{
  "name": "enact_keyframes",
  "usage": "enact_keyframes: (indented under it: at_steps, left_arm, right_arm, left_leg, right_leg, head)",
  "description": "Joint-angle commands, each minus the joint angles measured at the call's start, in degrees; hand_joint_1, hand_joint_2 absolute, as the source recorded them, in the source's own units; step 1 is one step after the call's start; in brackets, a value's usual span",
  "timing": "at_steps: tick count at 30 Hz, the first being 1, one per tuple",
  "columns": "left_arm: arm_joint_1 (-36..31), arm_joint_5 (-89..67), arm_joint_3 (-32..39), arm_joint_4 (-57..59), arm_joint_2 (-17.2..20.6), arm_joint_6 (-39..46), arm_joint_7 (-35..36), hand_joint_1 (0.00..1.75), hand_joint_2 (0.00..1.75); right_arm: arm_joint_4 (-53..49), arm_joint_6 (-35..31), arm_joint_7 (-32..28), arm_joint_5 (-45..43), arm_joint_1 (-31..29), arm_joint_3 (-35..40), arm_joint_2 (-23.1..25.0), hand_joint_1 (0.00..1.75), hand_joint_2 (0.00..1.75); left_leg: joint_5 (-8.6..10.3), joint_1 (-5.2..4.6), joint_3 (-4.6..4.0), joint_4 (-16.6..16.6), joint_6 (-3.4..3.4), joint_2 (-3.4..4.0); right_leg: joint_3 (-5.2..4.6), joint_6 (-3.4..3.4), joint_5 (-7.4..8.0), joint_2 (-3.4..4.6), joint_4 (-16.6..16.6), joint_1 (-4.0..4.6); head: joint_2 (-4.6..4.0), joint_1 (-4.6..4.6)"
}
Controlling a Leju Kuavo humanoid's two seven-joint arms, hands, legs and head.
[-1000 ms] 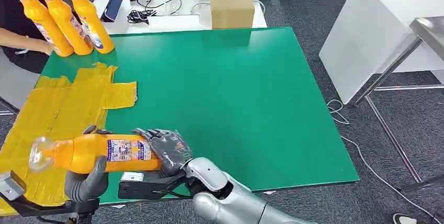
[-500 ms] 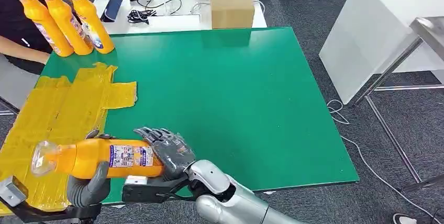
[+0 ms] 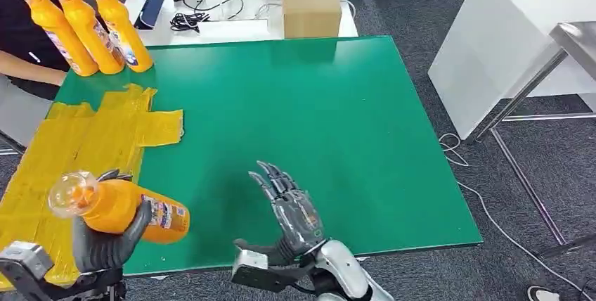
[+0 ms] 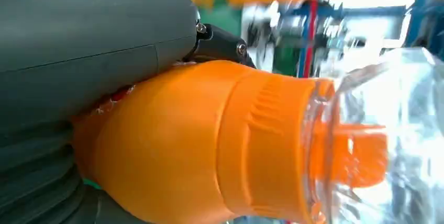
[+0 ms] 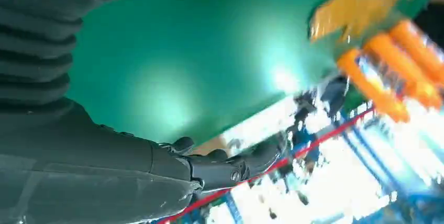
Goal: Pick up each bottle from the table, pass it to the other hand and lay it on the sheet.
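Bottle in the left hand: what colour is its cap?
Clear over an orange nozzle; the bottle shows it best in the left wrist view.

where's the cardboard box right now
In the head view the cardboard box sits at the far edge, on the white table just beyond the green table, right of the tangled black cables.

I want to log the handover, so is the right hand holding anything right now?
No, it is open. The right hand has its fingers spread over the green table, apart from the bottle, which the left hand grips.
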Motion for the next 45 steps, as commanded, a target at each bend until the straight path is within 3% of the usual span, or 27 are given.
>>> enact_keyframes:
  at_steps: [1, 6, 10, 13, 16, 21, 29, 34, 41, 42, 43, 44, 45]
  left_arm:
    - [-1.92, -13.67, 4.57, -1.17, 2.1, 9.73, -2.28, 1.75, 1.75]
    - [-1.83, -15.53, 4.18, -1.0, 1.93, 10.59, -2.54, 1.75, 1.75]
    - [-1.75, -29.39, 4.82, -0.16, 3.33, 16.88, -2.43, 1.75, 1.75]
    - [-3.46, -45.95, 3.82, 2.34, 4.65, 22.36, 0.29, 1.75, 1.75]
    - [-6.74, -62.54, 2.14, 9.61, 7.0, 24.58, 6.08, 1.75, 1.75]
    - [-12.92, -76.76, -1.41, 27.2, 10.35, 24.32, 14.26, 1.75, 1.75]
    - [-23.45, -87.81, -5.09, 63.53, 14.83, 25.67, 21.14, 1.75, 1.75]
    - [-23.87, -87.73, -5.08, 64.4, 14.74, 26.18, 20.98, 1.75, 1.75]
    - [-24.07, -92.24, -6.61, 67.4, 15.45, 25.31, 23.17, 1.75, 1.75]
    - [-24.2, -92.3, -7.97, 68.21, 15.95, 26.0, 23.38, 1.55, 1.75]
    - [-24.44, -92.16, -8.67, 69.59, 16.21, 25.73, 23.75, 0.0, 1.75]
    - [-24.58, -92.3, -9.67, 70.48, 16.76, 25.97, 25.32, 0.0, 1.75]
    - [-24.66, -92.3, -9.16, 70.96, 16.63, 26.32, 25.82, 0.0, 0.0]
  right_arm:
    - [-16.57, -3.99, -2.12, 0.26, 12.9, -8.02, -5.32, 0.0, 0.0]
    - [-15.73, -4.17, -1.77, 0.06, 12.38, -8.24, -4.74, 0.0, 0.0]
    - [-19.91, -4.33, 0.15, -3.02, 15.75, -9.82, -4.42, 0.0, 0.0]
    - [-20.43, -2.35, -0.39, -5.03, 14.89, -10.93, -4.16, 0.0, 0.0]
    - [-18.19, 1.28, -1.93, -6.57, 12.35, -11.7, -2.63, 0.0, 0.0]
    - [-15.75, 4.49, -3.73, -7.71, 9.84, -12.02, -1.11, 0.0, 0.0]
    - [-11.47, 6.24, -4.46, -10.09, 5.32, -9.95, -0.15, 0.0, 0.0]
    - [-11.51, 6.16, -4.47, -10.15, 5.32, -9.92, -0.18, 0.0, 0.0]
    - [-11.85, 6.35, -4.16, -9.95, 5.45, -9.59, -0.69, 0.0, 0.0]
    - [-11.81, 6.65, -4.05, -9.92, 5.28, -9.46, -0.91, 0.0, 0.0]
    - [-11.75, 6.83, -4.02, -9.96, 5.18, -9.38, -1.08, 0.0, 0.0]
    - [-11.69, 7.03, -4.1, -10.05, 5.11, -9.29, -1.1, 0.0, 0.0]
    - [-11.64, 7.14, -4.12, -10.02, 5.16, -9.22, -1.07, 0.0, 0.0]
  left_leg:
    - [-0.07, 0.03, 0.11, 0.01, -0.09, -0.25]
    - [-0.05, 0.08, 0.08, -0.03, -0.09, -0.02]
    - [-0.08, 0.08, 0.18, -0.03, -0.12, -0.05]
    - [-0.02, 0.06, 0.1, -0.05, -0.09, -0.03]
    - [0.01, 0.03, 0.15, -0.1, -0.1, -0.03]
    - [0.08, 0.03, 0.29, -0.2, -0.13, -0.07]
    - [0.14, 0.03, 0.51, -0.32, -0.17, 0.08]
    - [0.09, 0.08, 0.25, -0.11, -0.14, 0.09]
    - [0.04, 0.07, 0.57, -0.18, -0.2, 0.22]
    - [0.05, 0.06, 0.63, -0.18, -0.19, 0.18]
    - [0.04, 0.05, 0.66, -0.16, -0.17, 0.1]
    - [0.06, 0.07, 0.75, -0.21, -0.21, 0.22]
    - [0.04, 0.06, 0.86, -0.21, -0.2, 0.23]
  right_leg:
    - [0.2, -0.02, -0.14, -0.25, 0.01, 0.03]
    - [0.09, 0.0, -0.04, -0.03, 0.0, 0.04]
    - [0.2, -0.01, -0.1, -0.07, 0.0, 0.03]
    - [0.1, -0.01, -0.04, -0.05, -0.01, 0.01]
    - [0.14, -0.01, -0.02, -0.05, -0.04, -0.01]
    - [0.28, -0.04, 0.02, -0.09, -0.11, -0.02]
    - [0.43, -0.05, 0.08, 0.05, -0.2, -0.03]
    - [0.21, -0.03, 0.03, 0.04, -0.05, 0.02]
    - [0.54, -0.05, 0.07, 0.24, -0.08, 0.03]
    - [0.6, -0.05, 0.06, 0.2, -0.07, 0.02]
    - [0.66, -0.04, 0.02, 0.12, -0.05, 0.01]
    - [0.72, -0.06, 0.07, 0.23, -0.09, 0.02]
    - [0.81, -0.07, 0.05, 0.25, -0.08, 0.01]
  head:
    - [0.0, 0.0]
    - [0.0, 0.0]
    - [0.0, 0.0]
    - [0.0, 0.0]
    - [0.0, 0.0]
    - [0.0, 0.0]
    - [0.0, 0.0]
    - [0.0, 0.0]
    - [0.0, 0.0]
    - [0.0, 0.0]
    - [0.0, 0.0]
    - [0.0, 0.0]
    - [0.0, 0.0]
